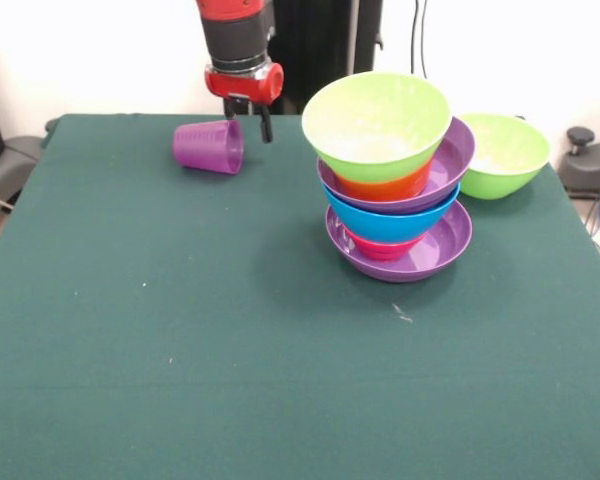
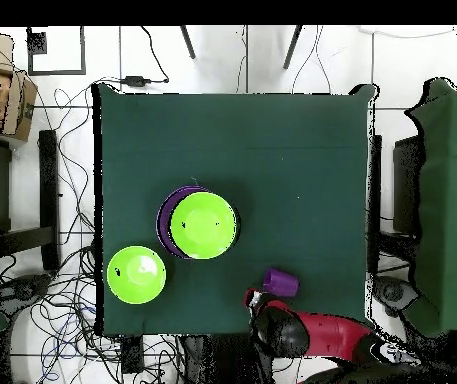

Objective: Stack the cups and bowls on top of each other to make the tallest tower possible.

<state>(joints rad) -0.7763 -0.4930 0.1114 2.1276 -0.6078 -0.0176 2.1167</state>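
you're seeing six bowls piled in the tower [image 1: 395,185] at the counter's [image 1: 180,350] 2 o'clock, one loose lime bowl [image 1: 504,153], one purple cup [image 1: 209,146] lying sideways; the claw [image 1: 248,128] is hanging beside it, opening unclear.

Looks like a robotics lab: a green-clothed tabletop [image 2: 272,150] on a tiled floor [image 2: 242,60], loose cables [image 2: 62,300] tangled all around it, and a red robot arm [image 2: 322,335] mounted at one edge.
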